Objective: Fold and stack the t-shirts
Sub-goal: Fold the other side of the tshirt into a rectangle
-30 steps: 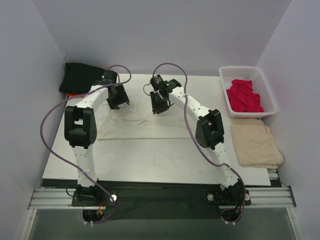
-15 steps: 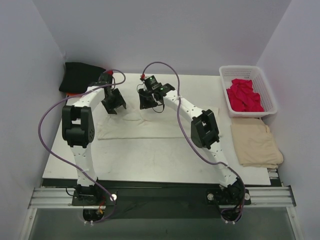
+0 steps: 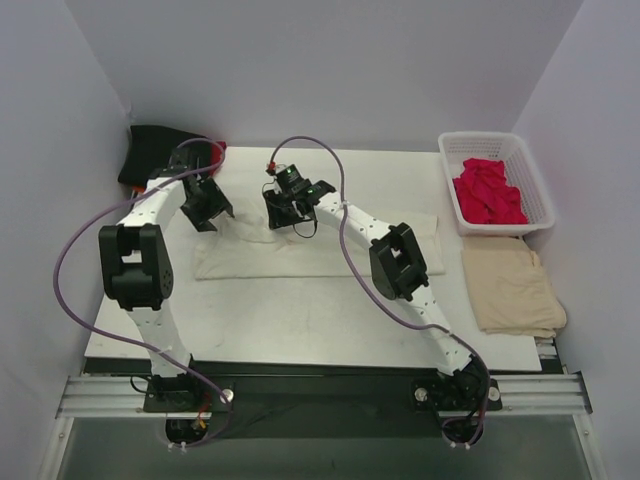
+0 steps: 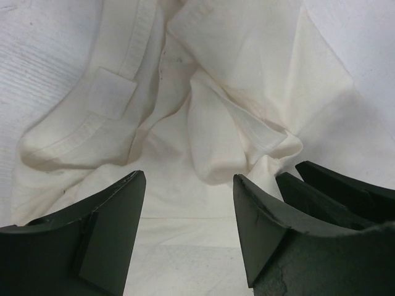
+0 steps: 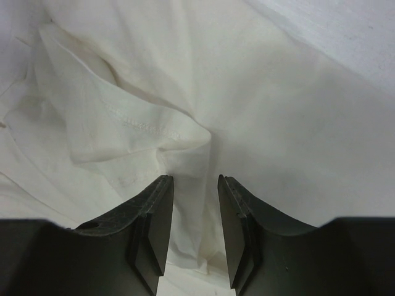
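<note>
A large cream-white t-shirt (image 3: 320,250) lies spread across the middle of the table, bunched at its far left part. My left gripper (image 3: 205,207) hangs open over that end; in the left wrist view (image 4: 188,185) only flat cloth lies between the fingers, with rumpled folds (image 4: 241,142) just ahead. My right gripper (image 3: 283,208) is a little to the right, open too; a soft ridge of the shirt (image 5: 185,154) rises between its fingers (image 5: 194,185) without being pinched. A black t-shirt (image 3: 152,152) sits at the back left. A crimson t-shirt (image 3: 487,192) fills the basket.
The white lattice basket (image 3: 538,190) stands at the back right. A folded beige cloth (image 3: 512,287) lies in front of it at the table's right edge. Purple cables loop above both arms. Walls close in on the left, back and right.
Both arms have shifted a little to the left over the cream shirt. The right gripper's jaws have widened, letting go of the cloth. The left gripper has stayed open.
</note>
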